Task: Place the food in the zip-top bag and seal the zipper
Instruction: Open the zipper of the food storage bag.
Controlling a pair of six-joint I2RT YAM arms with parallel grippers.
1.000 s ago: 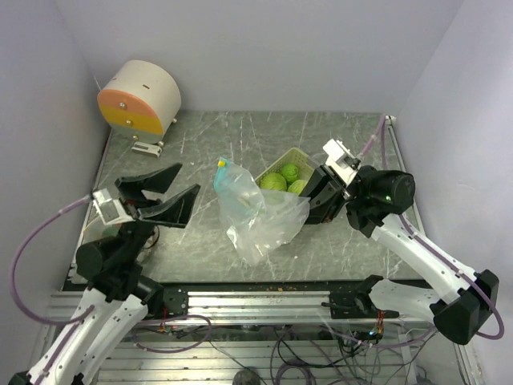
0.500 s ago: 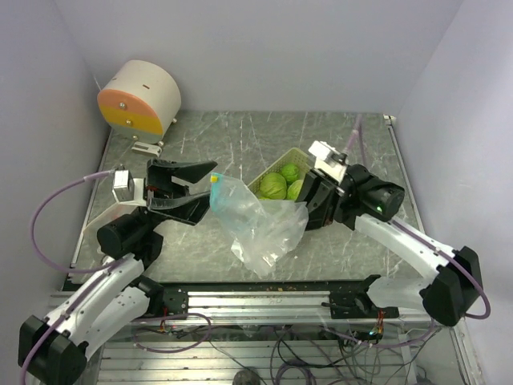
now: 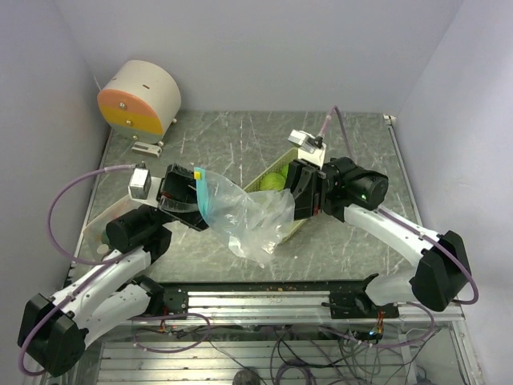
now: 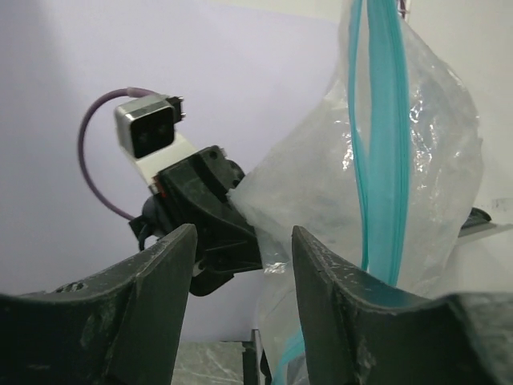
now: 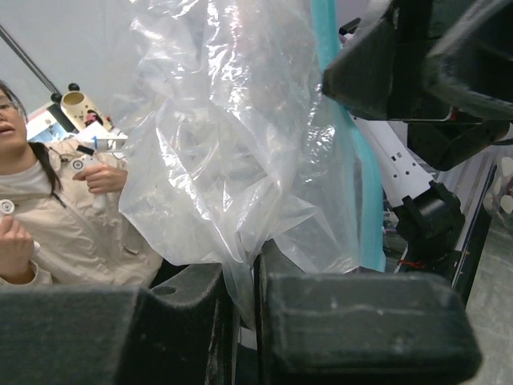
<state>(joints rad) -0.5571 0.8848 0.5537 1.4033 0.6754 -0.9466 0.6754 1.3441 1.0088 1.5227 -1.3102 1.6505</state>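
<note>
Round green food (image 3: pixel 275 181) in the basket (image 3: pixel 260 174), just right of centre in the top view, mostly hidden behind the bag (image 3: pixel 248 220). Clear bag hanging crumpled at mid-frame between the two arms, teal zipper (image 3: pixel 202 191) running along its left edge. At the bag's right edge, film pinched tight between the nearly closed fingers of the right gripper (image 5: pixel 244 281). At the left edge, left gripper (image 4: pixel 244 241) unclenched, fingers apart, grasping nothing, zipper just beyond the right-hand finger in its wrist view. Grey marbled table (image 3: pixel 232 136) underneath; round white-and-orange drum (image 3: pixel 140 96) at upper left.
</note>
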